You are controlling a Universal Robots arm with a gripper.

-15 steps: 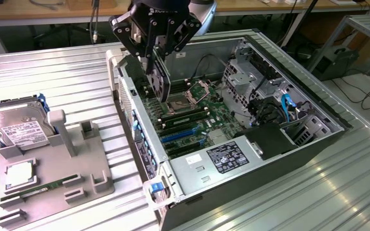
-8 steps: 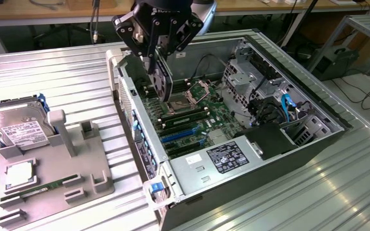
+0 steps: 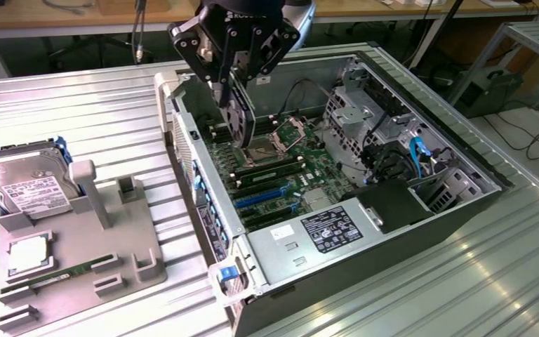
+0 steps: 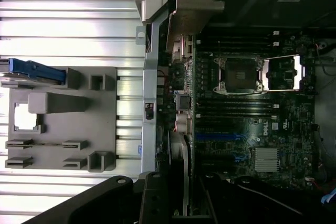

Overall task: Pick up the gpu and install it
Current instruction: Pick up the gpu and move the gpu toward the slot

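A ribbed metal table [image 3: 82, 105] carries an open case [image 3: 391, 281] with its motherboard [image 3: 279, 179] exposed. In the exterior view a grey tray [image 3: 73, 239] lies at 8 o'clock from the case. A hard drive [image 3: 26, 186] stands at the tray's 11 o'clock and a RAM stick [image 3: 64, 274] lies at its 6. The gripper [image 3: 232, 95] hangs over the case's 11 o'clock corner, fingers clamped narrow on the gpu [image 3: 241, 123]. The gpu hangs on edge above the motherboard, not yet seated.
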